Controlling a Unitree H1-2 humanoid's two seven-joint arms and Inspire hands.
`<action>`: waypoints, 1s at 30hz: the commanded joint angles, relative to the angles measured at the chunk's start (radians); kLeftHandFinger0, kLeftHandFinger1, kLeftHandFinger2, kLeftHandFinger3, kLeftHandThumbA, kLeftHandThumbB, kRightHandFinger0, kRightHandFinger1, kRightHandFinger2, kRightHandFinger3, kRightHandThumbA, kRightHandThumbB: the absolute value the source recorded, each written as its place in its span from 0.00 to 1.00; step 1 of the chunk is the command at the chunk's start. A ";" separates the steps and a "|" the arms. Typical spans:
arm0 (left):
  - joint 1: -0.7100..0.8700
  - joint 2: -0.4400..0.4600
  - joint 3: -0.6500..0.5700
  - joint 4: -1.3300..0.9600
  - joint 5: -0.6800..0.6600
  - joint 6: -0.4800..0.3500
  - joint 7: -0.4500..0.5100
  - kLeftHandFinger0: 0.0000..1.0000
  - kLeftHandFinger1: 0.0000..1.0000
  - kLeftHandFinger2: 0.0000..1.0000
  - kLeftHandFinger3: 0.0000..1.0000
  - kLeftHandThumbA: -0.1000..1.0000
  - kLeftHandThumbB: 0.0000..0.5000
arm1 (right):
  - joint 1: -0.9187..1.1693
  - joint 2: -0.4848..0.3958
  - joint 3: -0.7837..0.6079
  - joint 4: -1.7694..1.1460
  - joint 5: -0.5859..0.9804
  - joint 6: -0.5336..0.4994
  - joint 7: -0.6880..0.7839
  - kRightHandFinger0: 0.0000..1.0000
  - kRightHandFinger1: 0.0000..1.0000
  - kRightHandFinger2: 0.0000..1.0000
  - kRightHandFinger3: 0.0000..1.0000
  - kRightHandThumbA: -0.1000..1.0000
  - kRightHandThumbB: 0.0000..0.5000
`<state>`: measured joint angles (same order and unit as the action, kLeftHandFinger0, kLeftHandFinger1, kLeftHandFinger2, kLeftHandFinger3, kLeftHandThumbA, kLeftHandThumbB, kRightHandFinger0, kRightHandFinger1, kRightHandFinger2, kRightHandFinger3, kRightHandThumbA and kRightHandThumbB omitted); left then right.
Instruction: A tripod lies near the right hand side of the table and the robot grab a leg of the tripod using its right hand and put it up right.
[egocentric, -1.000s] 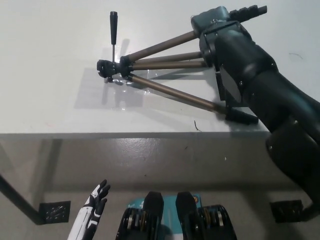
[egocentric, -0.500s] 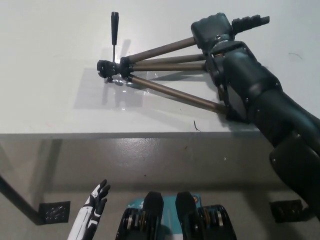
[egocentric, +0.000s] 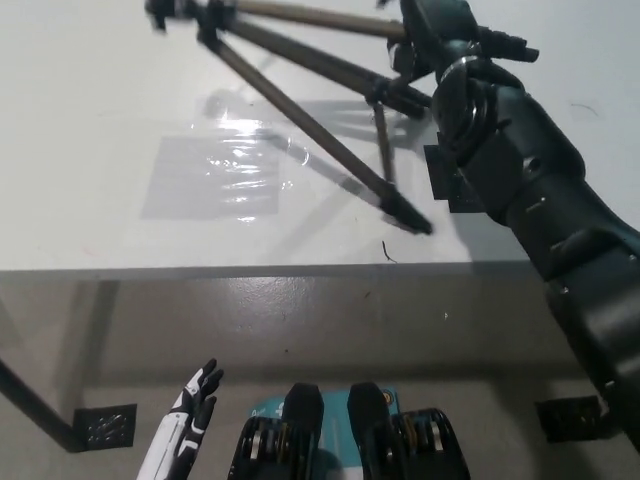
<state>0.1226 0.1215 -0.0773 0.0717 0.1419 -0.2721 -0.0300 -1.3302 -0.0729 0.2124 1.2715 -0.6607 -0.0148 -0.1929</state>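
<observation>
The tripod (egocentric: 300, 118) is tilted up off the white table (egocentric: 120, 230), blurred by motion. Its head sits at the picture's top left edge, and its brown legs fan out to the right. One black foot (egocentric: 415, 223) rests on or just above the tabletop near the front edge. My black right hand (egocentric: 442, 38) is shut on the upper leg near its far end, at the top right. Far from the tripod, my white left hand (egocentric: 192, 402) hangs low at the bottom left, below the table, fingers apart and holding nothing.
The table's front edge (egocentric: 300, 268) crosses the picture, with grey floor below it. A shiny glare patch (egocentric: 215, 178) lies on the tabletop left of the legs. Black floor plates (egocentric: 105, 425) (egocentric: 575, 420) lie at both lower corners.
The tripod has swung up from lying flat: its head rose toward the top left, and the legs spread apart. My right hand moved slightly up with the gripped leg. The left hand stayed put.
</observation>
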 joint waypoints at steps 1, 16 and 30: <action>-0.011 0.023 -0.017 -0.017 0.008 -0.044 -0.026 1.00 1.00 1.00 1.00 1.00 0.84 | -0.225 0.036 -0.155 -0.111 0.206 -0.157 -0.203 0.00 0.21 0.63 0.73 0.00 0.26; 0.006 0.022 -0.019 -0.028 0.021 -0.039 -0.012 1.00 1.00 1.00 1.00 1.00 0.83 | -0.083 0.109 -0.366 -0.081 0.321 -0.225 -0.326 0.00 0.03 0.45 0.51 0.00 0.21; 0.002 0.021 -0.012 -0.019 0.001 -0.054 -0.010 1.00 1.00 1.00 1.00 1.00 0.79 | 0.134 0.154 -0.319 0.082 0.358 -0.335 -0.399 0.00 0.00 0.42 0.44 0.00 0.23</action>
<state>0.1248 0.1340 -0.0950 0.0721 0.1497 -0.2794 -0.0392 -1.1564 0.0749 -0.1228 1.3545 -0.3426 -0.2447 -0.5158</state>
